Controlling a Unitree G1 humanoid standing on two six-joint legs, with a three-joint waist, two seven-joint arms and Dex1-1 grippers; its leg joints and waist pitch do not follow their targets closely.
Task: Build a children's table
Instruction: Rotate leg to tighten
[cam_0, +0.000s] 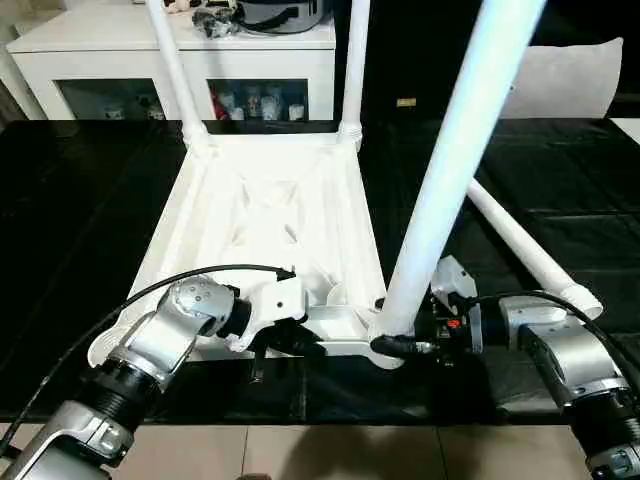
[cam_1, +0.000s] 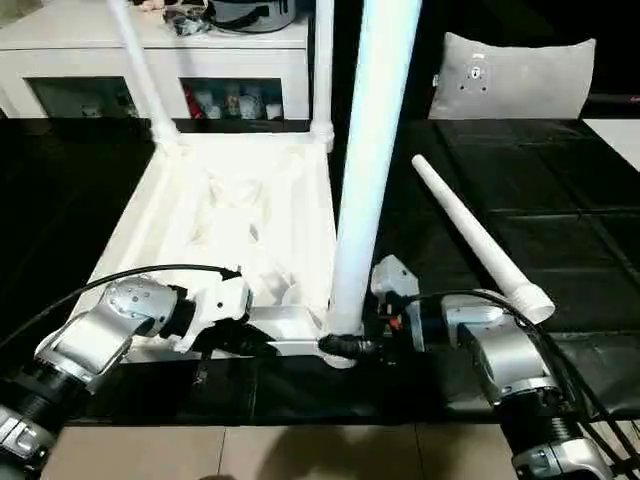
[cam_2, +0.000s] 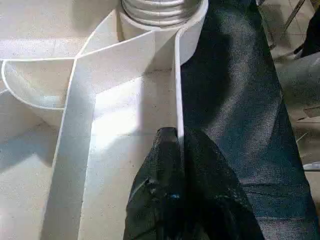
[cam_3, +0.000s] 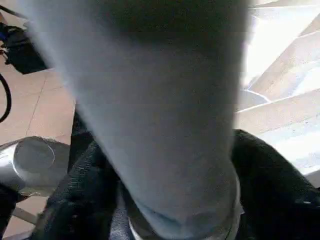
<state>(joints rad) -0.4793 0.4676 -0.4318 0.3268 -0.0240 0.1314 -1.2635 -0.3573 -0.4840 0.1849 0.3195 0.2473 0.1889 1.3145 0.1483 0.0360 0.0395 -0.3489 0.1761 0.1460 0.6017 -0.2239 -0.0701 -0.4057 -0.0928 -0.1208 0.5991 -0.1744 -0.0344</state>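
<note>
The white table top (cam_0: 262, 205) lies upside down on a black mat, ribbed side up. Two legs (cam_0: 175, 62) (cam_0: 355, 60) stand in its far corner sockets. A third leg (cam_0: 452, 170) stands, leaning slightly, in the near right socket. My right gripper (cam_0: 392, 346) is around its base, with a finger (cam_3: 85, 200) pressed against each side. My left gripper (cam_2: 174, 137) is shut on the thin near rim wall (cam_2: 177, 85) of the top, just left of that socket. A fourth leg (cam_0: 520, 245) lies loose on the mat to the right.
A white cabinet (cam_0: 95, 45) with shelves stands behind the mat, with dark items on top. A grey cushion (cam_1: 510, 75) sits at the back right. The black mat (cam_0: 80, 200) ends near me at a tiled floor (cam_0: 300, 450).
</note>
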